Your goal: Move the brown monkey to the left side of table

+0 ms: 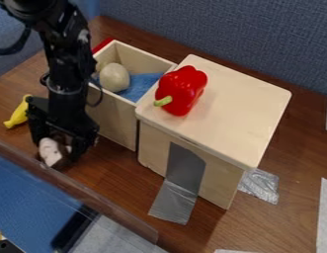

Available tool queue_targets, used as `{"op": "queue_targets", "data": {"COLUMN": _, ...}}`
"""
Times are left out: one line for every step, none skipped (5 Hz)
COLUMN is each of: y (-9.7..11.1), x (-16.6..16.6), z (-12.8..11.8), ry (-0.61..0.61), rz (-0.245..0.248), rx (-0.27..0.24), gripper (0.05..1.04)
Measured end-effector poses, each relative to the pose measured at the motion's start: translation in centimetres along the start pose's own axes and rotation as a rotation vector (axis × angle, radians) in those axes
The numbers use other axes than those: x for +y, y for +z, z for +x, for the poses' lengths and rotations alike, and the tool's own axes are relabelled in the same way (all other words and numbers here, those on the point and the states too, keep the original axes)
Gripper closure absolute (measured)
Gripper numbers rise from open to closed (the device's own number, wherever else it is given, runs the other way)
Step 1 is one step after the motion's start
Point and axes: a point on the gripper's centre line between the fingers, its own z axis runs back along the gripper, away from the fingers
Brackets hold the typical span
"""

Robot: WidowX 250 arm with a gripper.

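In the camera view, the monkey [52, 152] was at the lower end of the claw [59, 148], toward the table's [119, 170] left, near the banana [19, 114]. Whether the claw gripped it or was released, I couldn't tell.

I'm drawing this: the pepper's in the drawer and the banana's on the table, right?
Not quite: the camera view shows the pepper on top of the wooden box, beside the drawer. The banana is on the table.
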Motion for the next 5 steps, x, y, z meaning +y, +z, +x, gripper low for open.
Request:
{"op": "queue_targets", "data": {"y": -0.2, "x": -0.2, "z": -0.3, "ry": 0.009, "rz": -0.013, "rx": 0.001, "gripper": 0.412}}
{"op": "queue_targets", "data": {"y": 0.2, "x": 0.2, "z": -0.6, "ry": 0.031, "rz": -0.028, "rx": 0.001, "gripper": 0.669}}
{"op": "queue_targets", "data": {"y": 1.8, "x": 1.1, "z": -0.8, "ry": 0.059, "rz": -0.051, "rx": -0.022, "gripper": 0.820}}
{"op": "queue_targets", "data": {"y": 4.1, "x": 2.5, "z": -0.6, "ry": 0.099, "rz": -0.068, "rx": -0.062, "gripper": 0.886}}
{"op": "queue_targets", "data": {"y": 6.3, "x": 5.2, "z": 1.4, "ry": 0.174, "rz": -0.068, "rx": -0.126, "gripper": 0.914}}
